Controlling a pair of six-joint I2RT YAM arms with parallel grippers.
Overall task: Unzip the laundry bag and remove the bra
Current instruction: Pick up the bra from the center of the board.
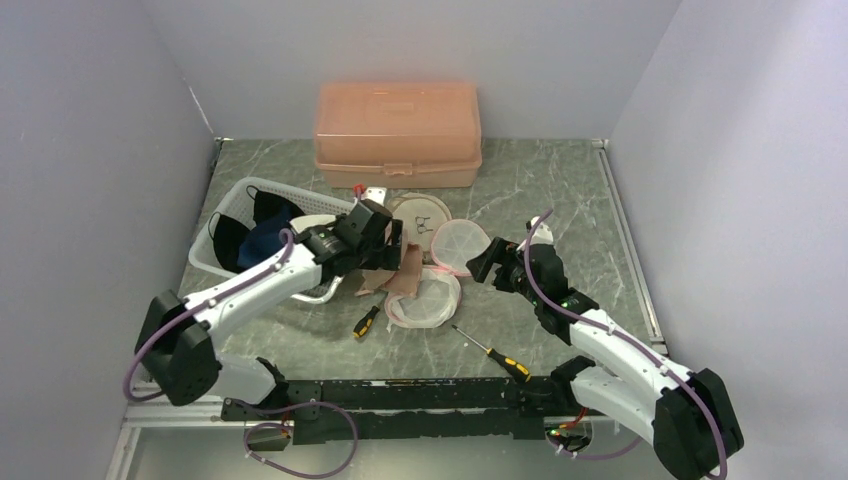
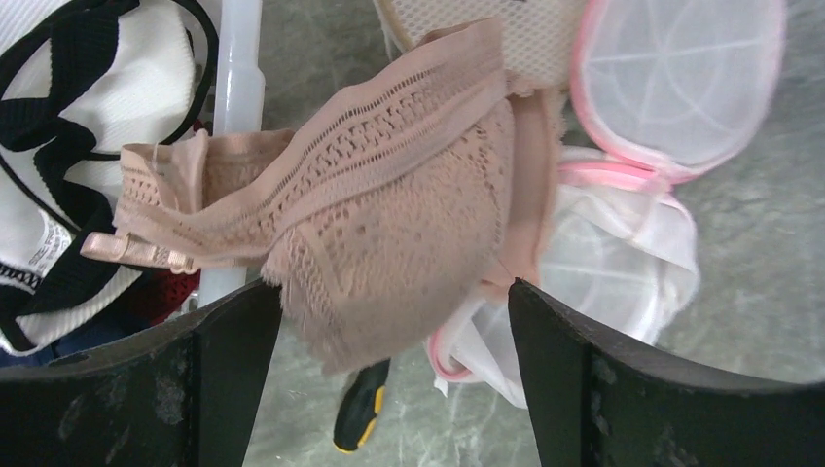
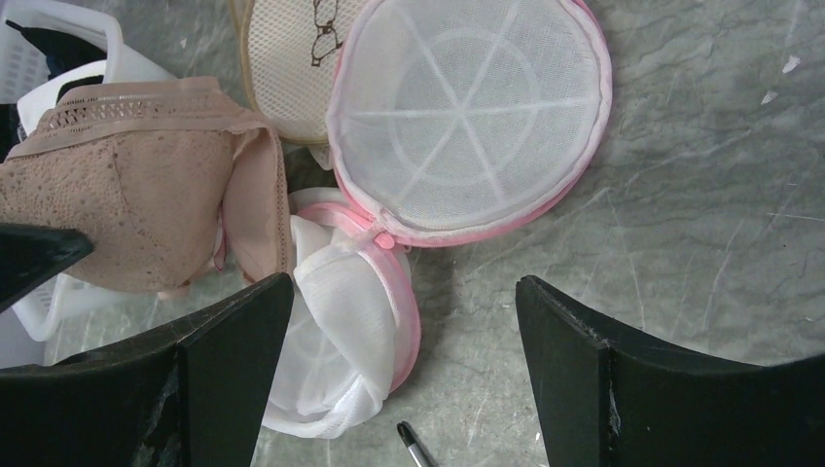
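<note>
The white mesh laundry bag with pink trim lies unzipped like a clamshell: its round lid (image 3: 467, 107) is flipped back and the lower half (image 3: 340, 331) sits crumpled beside it. In the top view both halves (image 1: 445, 275) show at mid table. The tan lace bra (image 2: 389, 195) lies outside the bag, draped from the basket rim down to the table (image 1: 395, 272). My left gripper (image 2: 394, 336) hovers over the bra's lower edge, open, with nothing pinched. To the right of the bag, my right gripper (image 3: 404, 321) is open over bare table beside the bag's lid.
A white basket (image 1: 228, 262) with dark clothes stands on the left. An orange lidded box (image 1: 397, 135) is at the back. A beige mesh pouch (image 1: 422, 215) lies behind the bag. Two screwdrivers lie in front, one short (image 1: 366, 321) and one long (image 1: 495, 355).
</note>
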